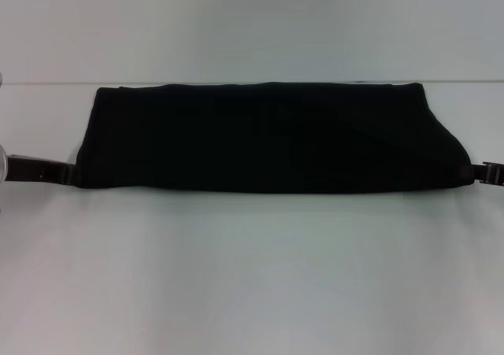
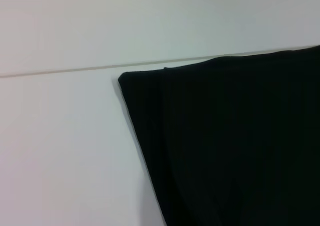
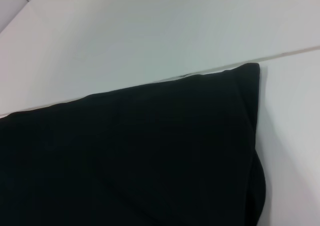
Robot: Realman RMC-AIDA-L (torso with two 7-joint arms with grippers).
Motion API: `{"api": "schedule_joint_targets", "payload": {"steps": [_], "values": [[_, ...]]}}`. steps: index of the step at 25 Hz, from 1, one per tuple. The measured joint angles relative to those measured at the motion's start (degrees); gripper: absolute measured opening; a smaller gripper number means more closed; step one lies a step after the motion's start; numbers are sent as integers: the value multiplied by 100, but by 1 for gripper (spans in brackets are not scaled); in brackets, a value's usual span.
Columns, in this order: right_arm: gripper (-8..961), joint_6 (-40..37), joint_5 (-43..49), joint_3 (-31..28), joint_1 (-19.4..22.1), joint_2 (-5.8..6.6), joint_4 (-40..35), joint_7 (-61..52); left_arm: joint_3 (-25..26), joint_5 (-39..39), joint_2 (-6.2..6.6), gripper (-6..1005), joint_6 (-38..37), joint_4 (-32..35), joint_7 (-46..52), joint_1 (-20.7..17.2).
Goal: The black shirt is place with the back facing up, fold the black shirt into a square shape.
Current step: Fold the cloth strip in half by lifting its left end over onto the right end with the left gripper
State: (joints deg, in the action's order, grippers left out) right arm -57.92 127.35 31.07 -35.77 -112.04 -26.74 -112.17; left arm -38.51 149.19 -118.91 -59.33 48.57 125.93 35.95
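The black shirt (image 1: pixel 268 138) lies flat on the white table as a long, wide band, with no print showing. My left gripper (image 1: pixel 72 174) comes in low from the left and meets the band's near left corner. My right gripper (image 1: pixel 482 172) meets the near right corner from the other side. Both grippers blend into the dark cloth where they meet it. The left wrist view shows the shirt (image 2: pixel 235 146) with its far left corner lying on the table. The right wrist view shows the shirt (image 3: pixel 135 156) with its far right corner and a rounded fold along the side.
The white table (image 1: pixel 252 276) reaches from the shirt toward me as bare surface. A seam or table edge (image 1: pixel 47 82) runs across just behind the shirt's far edge, with more white table beyond it.
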Motion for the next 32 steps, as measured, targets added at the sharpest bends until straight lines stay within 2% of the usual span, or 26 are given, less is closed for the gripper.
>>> {"api": "schedule_joint_targets", "payload": {"steps": [6, 10, 14, 17, 18, 21, 25, 30, 32], "values": [[114, -357, 1, -98, 14, -1, -89, -23, 13, 7, -4, 68, -341, 131, 83, 16], [133, -836, 1, -189, 93, -55, -442, -20, 40, 12, -25, 73, -432, 374, 198, -38], [152, -1378, -1, -617, 197, -86, -814, -17, 94, 14, -33, 153, -489, 542, 418, -125], [293, -1802, -90, -972, 245, -74, -933, 157, 103, -9, -59, 213, -761, 784, 576, -245], [340, -1883, -155, -1027, 255, -61, -945, 237, 154, -48, -66, 233, -1108, 946, 715, -290], [472, -2034, -353, -1063, 254, -21, -950, 406, 245, -67, -52, 377, -1482, 1005, 856, -282], [641, -2070, -382, -960, 132, 35, -951, 449, 360, -89, 45, 544, -2071, 887, 1309, -154], [869, -1944, -367, -759, -95, 111, -955, 461, 573, -125, 211, 721, -2505, 354, 2151, 161], [878, -1867, -362, -693, -194, 132, -956, 463, 703, -128, 280, 788, -2534, 83, 2391, 285]]}}
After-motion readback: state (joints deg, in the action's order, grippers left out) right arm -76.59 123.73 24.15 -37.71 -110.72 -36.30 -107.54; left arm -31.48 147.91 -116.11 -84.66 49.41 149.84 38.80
